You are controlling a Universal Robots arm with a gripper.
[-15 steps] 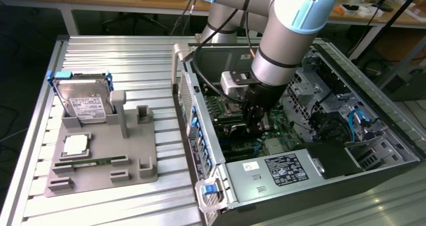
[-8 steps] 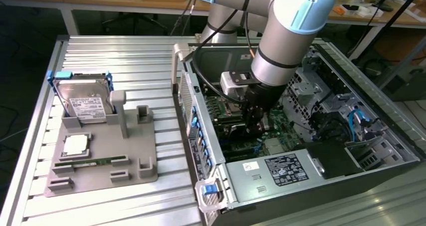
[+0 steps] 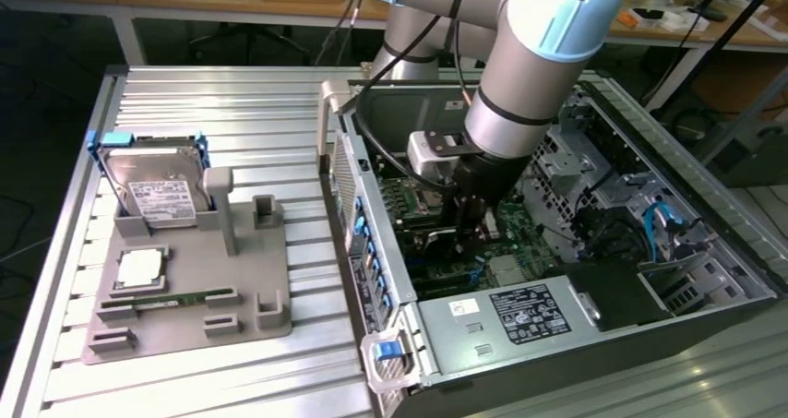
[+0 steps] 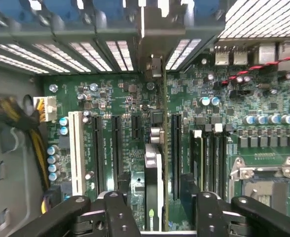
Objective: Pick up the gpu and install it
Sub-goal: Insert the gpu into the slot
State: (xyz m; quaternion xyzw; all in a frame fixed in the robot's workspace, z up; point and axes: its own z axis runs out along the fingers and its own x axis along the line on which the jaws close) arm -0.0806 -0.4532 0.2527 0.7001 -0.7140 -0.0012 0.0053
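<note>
The gpu (image 4: 155, 163) stands edge-on in a slot of the green motherboard (image 4: 110, 98), its silvery end bracket (image 4: 152, 69) against the case's rear slots. My gripper (image 4: 157, 197) straddles the card. Its two black fingers (image 4: 123, 207) stand open on either side, each a clear gap away from the card. In the exterior view the gripper (image 3: 468, 243) reaches down into the open computer case (image 3: 369, 252), and the arm hides part of the card there.
Yellow cables (image 4: 17, 118) lie beside the board, and a CPU socket (image 4: 263, 173) and memory slots (image 4: 211, 158) sit on the other side. Outside the case, a grey fixture (image 3: 185, 289) holds a hard drive (image 3: 158, 192), a chip (image 3: 139, 268) and a memory stick (image 3: 166, 300). A power supply (image 3: 518, 312) fills the case's near end.
</note>
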